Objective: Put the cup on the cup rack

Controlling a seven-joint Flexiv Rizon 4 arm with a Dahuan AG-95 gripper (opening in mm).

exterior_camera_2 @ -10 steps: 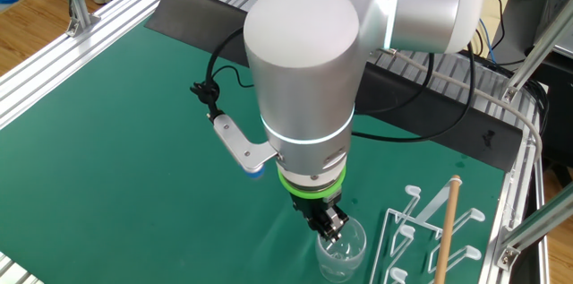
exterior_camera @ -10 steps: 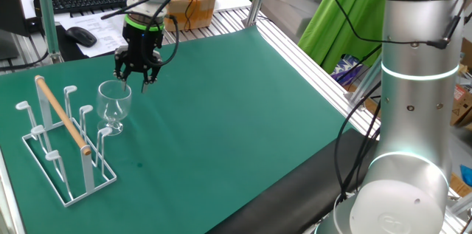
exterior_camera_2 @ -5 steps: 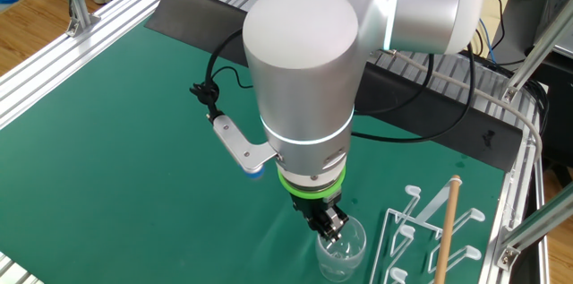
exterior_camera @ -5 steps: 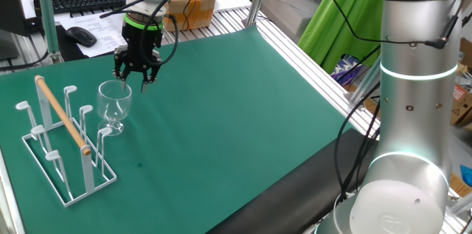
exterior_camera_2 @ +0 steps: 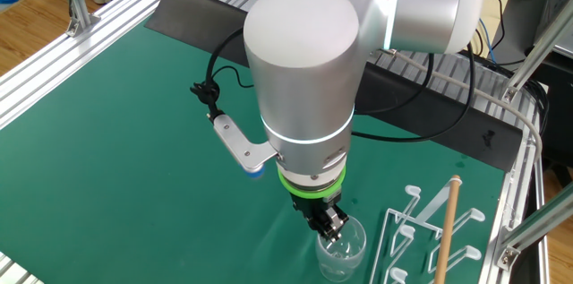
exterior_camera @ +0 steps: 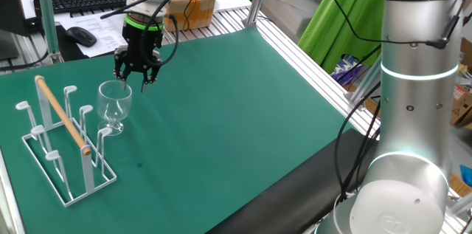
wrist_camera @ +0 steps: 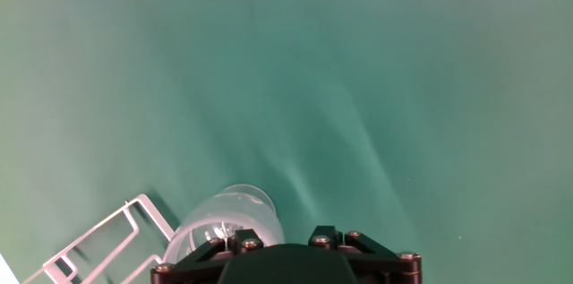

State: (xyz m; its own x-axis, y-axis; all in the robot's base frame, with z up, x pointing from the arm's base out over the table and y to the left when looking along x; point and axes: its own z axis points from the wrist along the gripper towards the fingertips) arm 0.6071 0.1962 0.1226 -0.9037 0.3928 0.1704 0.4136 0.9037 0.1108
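Nothing has moved since the earlier frame: the gripper (exterior_camera: 136, 81) hangs at the rim of the cup (exterior_camera: 113, 105), which stands on the counter (exterior_camera: 243, 108) beside the cup rack (exterior_camera: 60, 142), jaws part-spread, whether pinching the rim I cannot tell, so seat one finger inside the bowl before closing gently.

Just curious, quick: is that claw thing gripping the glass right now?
Tool: at the cup's rim; whether it grips cannot be told.

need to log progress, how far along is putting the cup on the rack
Early stage. Done: the gripper has reached the rim of the cup. In hand: the jaws sit at that rim, but whether they actually grip it cannot be told. The cup stands upright on the green mat beside the cup rack. Left: lifting it and placing it on a peg; none holds a cup.
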